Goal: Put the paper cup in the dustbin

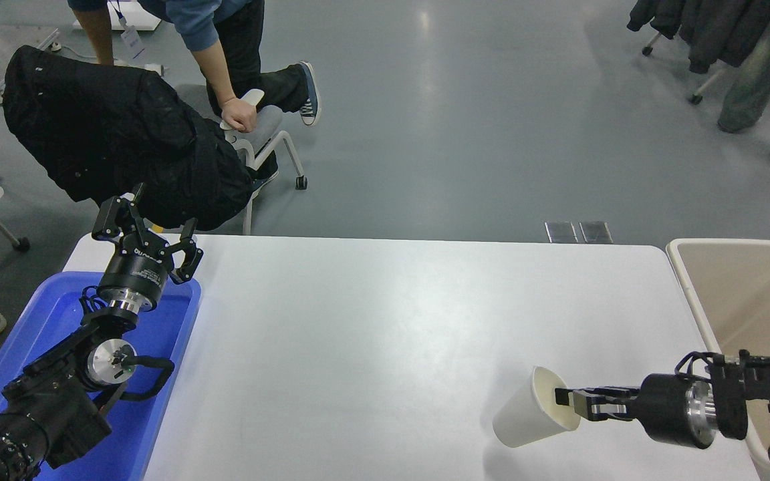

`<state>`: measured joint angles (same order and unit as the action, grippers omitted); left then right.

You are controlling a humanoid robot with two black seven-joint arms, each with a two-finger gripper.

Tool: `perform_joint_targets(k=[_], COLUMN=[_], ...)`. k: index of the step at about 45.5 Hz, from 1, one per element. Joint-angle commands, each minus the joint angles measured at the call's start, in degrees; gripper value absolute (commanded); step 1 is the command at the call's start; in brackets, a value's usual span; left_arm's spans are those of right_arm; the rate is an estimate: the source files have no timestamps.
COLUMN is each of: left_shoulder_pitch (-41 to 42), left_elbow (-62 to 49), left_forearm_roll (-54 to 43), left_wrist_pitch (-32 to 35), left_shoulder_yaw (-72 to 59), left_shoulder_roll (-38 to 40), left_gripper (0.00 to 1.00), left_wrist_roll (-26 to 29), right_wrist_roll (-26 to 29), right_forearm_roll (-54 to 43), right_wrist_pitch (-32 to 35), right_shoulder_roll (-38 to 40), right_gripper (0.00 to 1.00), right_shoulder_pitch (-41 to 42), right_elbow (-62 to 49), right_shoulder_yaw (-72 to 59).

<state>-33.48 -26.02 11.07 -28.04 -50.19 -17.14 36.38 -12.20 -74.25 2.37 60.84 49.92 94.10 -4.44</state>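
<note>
One paper cup (525, 417) was held by the right gripper (575, 403) near the right front corner of the tabletop (385, 334), just left of the dustbin (746, 300). The cup was tilted, its base pointing left and down and its cream interior facing the gripper. The gripper was pinching the cup's rim, with one fingertip visible inside the mouth of the cup and the other finger against the outer wall. A soft shadow lay on the tabletop under the cup; whether the cup's lower edge touched the surface could not be determined. The right arm entered from the right edge and crossed in front of the dustbin's near left corner. The dustbin stood against the right end of the tabletop, its thick pale rim level with that end. The left gripper (148, 230) was parked well left of the dustbin, above the far end of a blue tray (178, 334), with its fingers spread apart and holding nothing. Beyond the tabletop's far left corner, a person (224, 40) leaned a hand on a chair draped with a black jacket (111, 127).
</note>
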Motion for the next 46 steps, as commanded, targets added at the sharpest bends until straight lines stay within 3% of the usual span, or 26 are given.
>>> perform_joint_targets(k=[1, 30, 36, 46], left_shoulder_pitch=[0.09, 0.17, 0.17, 0.17], left_elbow=[0.00, -0.08, -0.08, -0.08], left_forearm_roll=[0.00, 0.00, 0.00, 0.00], left_wrist_pitch=[0.00, 0.00, 0.00, 0.00], left_shoulder_yaw=[-0.08, -0.17, -0.26, -0.26], left_shoulder_roll=[0.00, -0.09, -0.09, -0.09], left_gripper=[1.00, 1.00, 1.00, 1.00], left_wrist_roll=[0.00, 0.00, 0.00, 0.00], right_wrist_roll=[-0.02, 0.16, 0.42, 0.42], right_forearm_roll=[2.70, 13.60, 19.04, 34.94], right_wrist_pitch=[3.51, 21.80, 21.19, 21.10], right_shoulder_roll=[8.50, 25.47, 26.44, 26.62], right_gripper=[0.00, 0.00, 0.00, 0.00], right_shoulder_pitch=[5.89, 29.80, 29.98, 28.05], right_elbow=[5.39, 5.22, -0.83, -20.42], right_shoulder_yaw=[0.31, 0.57, 0.40, -1.62])
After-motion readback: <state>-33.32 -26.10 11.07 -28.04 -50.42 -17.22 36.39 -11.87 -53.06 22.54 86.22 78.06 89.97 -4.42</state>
